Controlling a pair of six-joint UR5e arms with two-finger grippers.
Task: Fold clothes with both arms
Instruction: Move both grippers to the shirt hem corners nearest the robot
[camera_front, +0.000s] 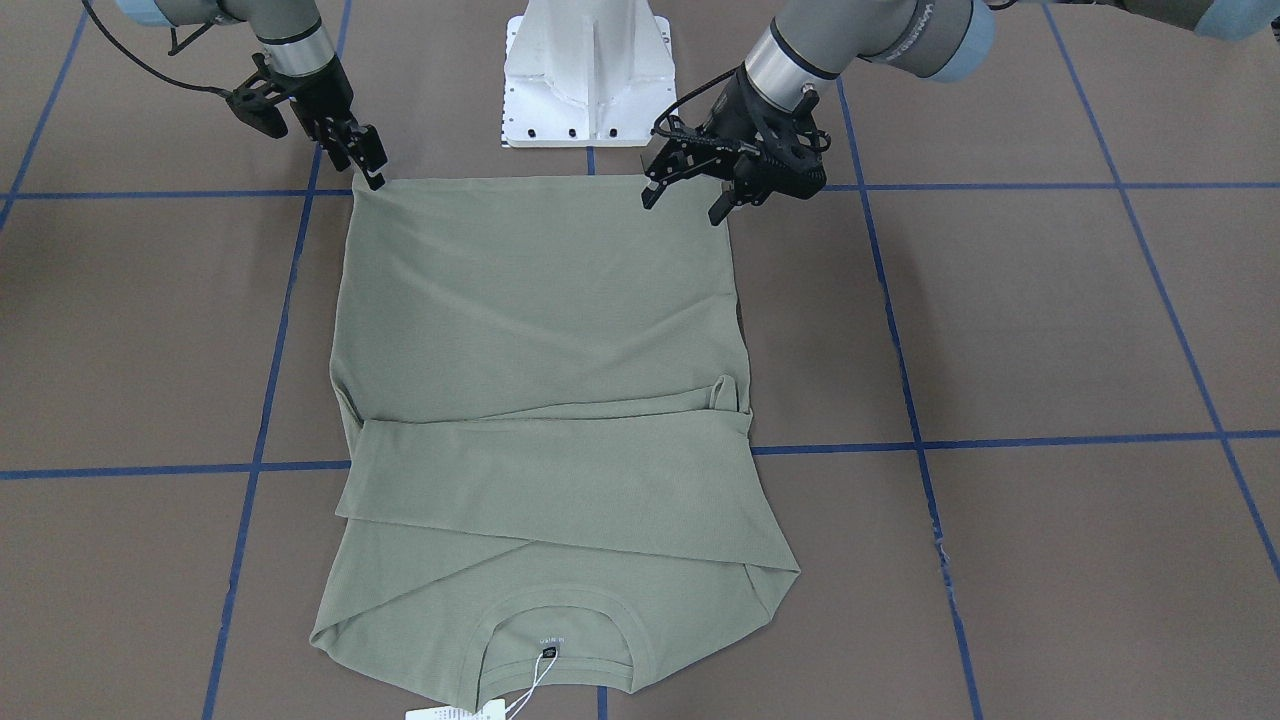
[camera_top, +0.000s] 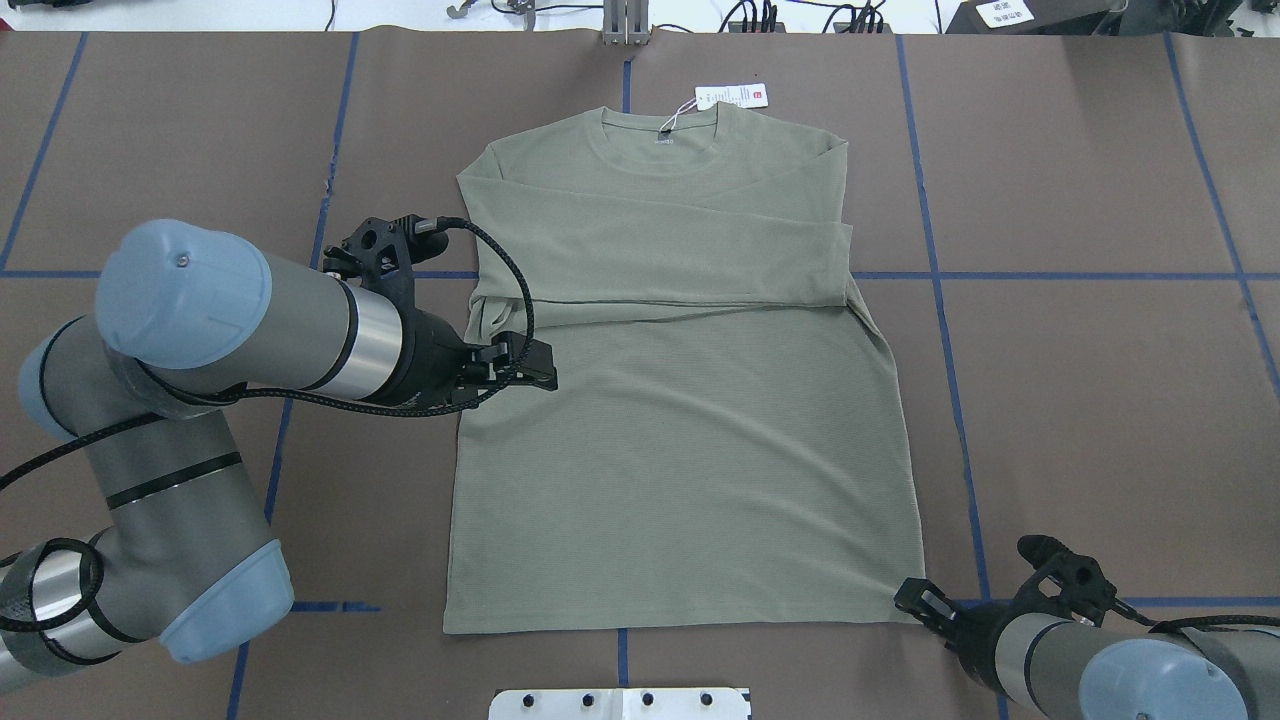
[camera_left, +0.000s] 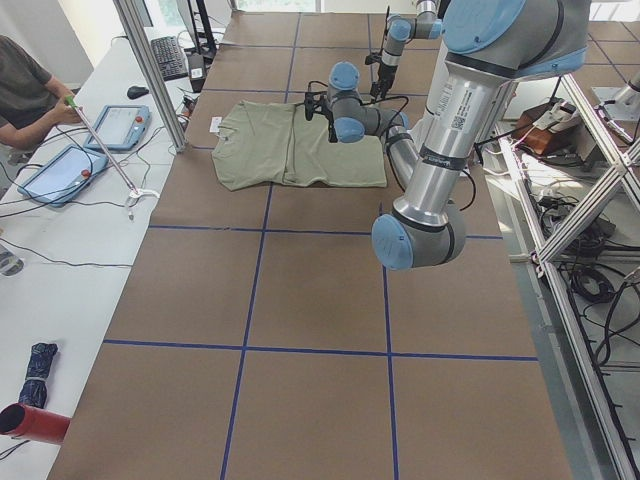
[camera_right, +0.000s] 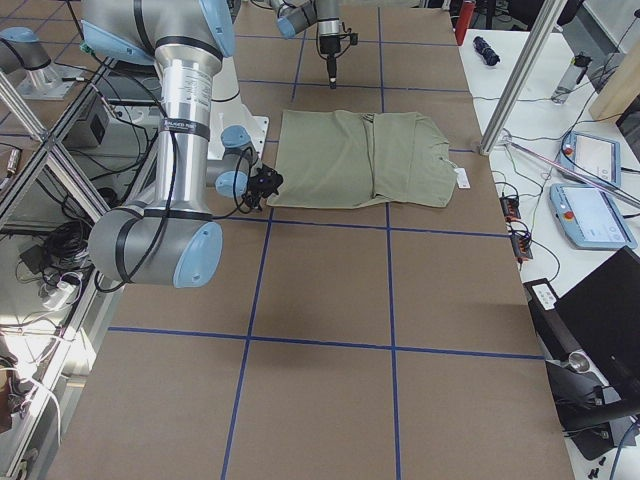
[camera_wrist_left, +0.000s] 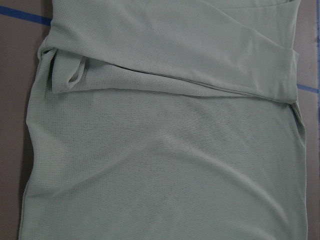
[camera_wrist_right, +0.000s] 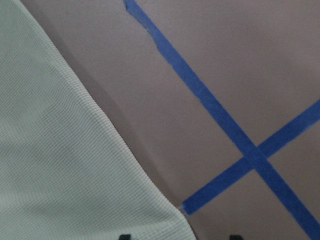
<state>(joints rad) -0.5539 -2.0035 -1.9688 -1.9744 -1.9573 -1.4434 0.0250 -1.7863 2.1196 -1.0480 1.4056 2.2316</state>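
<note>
Along the table (camera_front: 1050, 320) edge nearest the robot, the soft, light shirt (camera_front: 540, 300) wants pinching at both hem corners; left gripper (camera_front: 685, 203) and right gripper (camera_front: 372, 172) stand spread.

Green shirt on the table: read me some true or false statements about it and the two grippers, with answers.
1. The green shirt has its sleeves folded across its body. True.
2. The hang tag lies at the hem end. False: it lies by the collar, on the side far from the robot.
3. The left gripper is clamped on cloth. False: it hovers open, holding nothing.
4. The right gripper is at a hem corner. True.
</note>
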